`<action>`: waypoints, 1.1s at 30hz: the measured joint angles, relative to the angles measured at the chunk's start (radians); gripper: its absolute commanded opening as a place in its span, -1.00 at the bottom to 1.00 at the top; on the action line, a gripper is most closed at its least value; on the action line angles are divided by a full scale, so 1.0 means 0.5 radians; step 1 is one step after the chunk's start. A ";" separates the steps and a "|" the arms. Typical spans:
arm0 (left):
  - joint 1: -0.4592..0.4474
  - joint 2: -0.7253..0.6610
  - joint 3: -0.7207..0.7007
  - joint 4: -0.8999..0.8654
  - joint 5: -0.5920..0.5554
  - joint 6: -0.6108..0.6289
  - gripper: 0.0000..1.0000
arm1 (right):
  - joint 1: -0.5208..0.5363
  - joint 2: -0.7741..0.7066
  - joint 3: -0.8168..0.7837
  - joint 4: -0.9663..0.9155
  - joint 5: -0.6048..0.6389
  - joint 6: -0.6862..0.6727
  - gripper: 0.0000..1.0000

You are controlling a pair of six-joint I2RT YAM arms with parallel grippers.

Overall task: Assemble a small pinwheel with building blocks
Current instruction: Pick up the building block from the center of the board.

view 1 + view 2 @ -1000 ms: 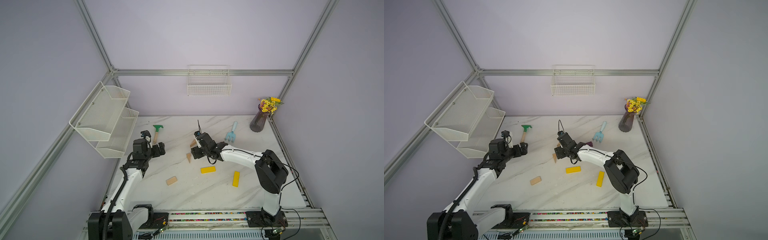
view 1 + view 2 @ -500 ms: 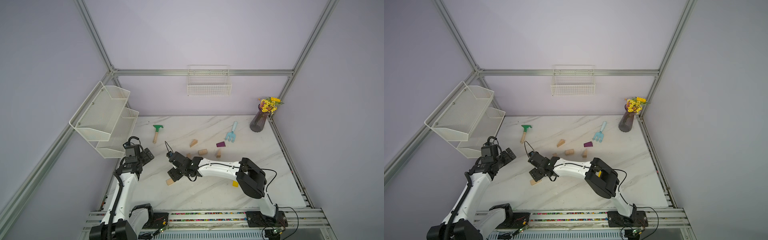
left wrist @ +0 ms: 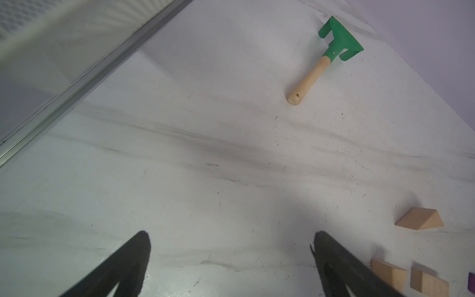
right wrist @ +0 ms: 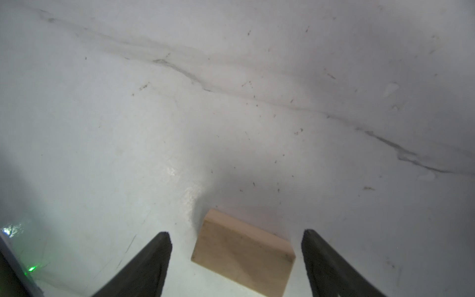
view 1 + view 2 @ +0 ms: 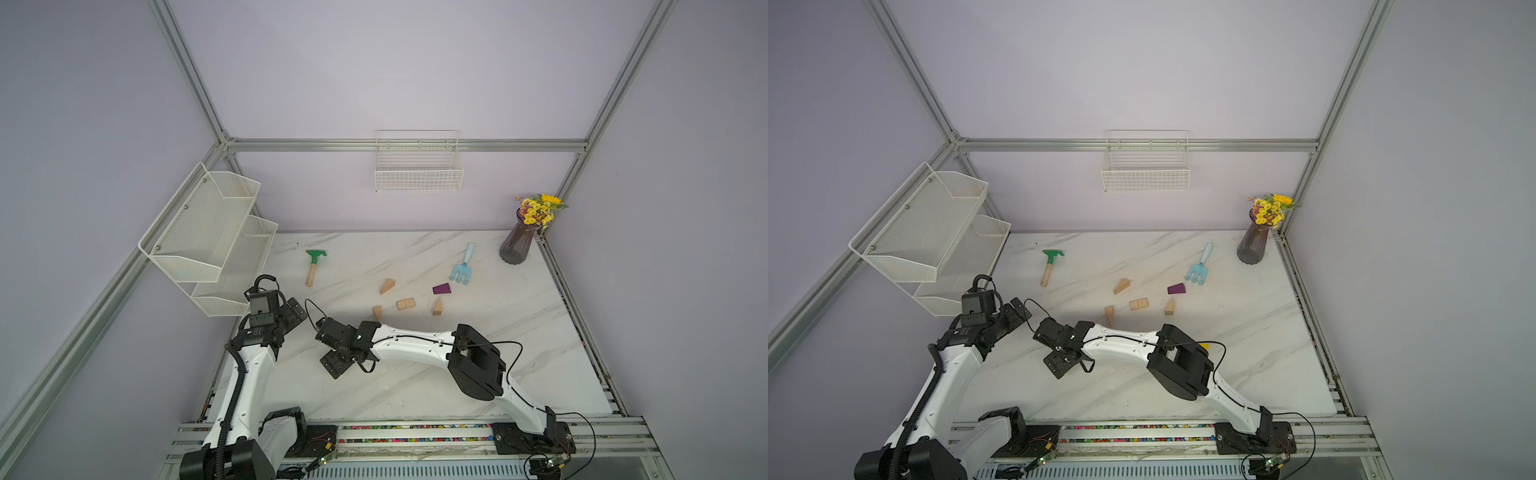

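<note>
Pale wood block on desk between spread jaws of right end effector; grasp step, apparently; next, close squarely. Left end effector likewise spread, empty.

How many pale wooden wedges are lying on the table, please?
3 pale wedges: one nearest the green rake, one by the right arm, one just in front of the purple wedge. The arm may hide others.

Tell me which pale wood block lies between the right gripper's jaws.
The rectangular block lying flat between the jaws of the open right gripper. The other rectangular block and the three wood wedges lie away from it.
</note>
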 measured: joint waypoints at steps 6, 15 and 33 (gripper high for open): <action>0.000 0.024 0.000 0.008 0.021 0.001 0.99 | 0.004 0.137 0.163 -0.148 0.066 0.033 0.66; 0.000 0.034 0.000 0.029 0.050 0.002 1.00 | 0.008 0.135 0.163 -0.236 0.156 0.079 0.43; 0.000 0.170 0.000 0.184 0.426 0.056 1.00 | -0.422 -0.554 -0.958 0.134 0.164 0.156 0.17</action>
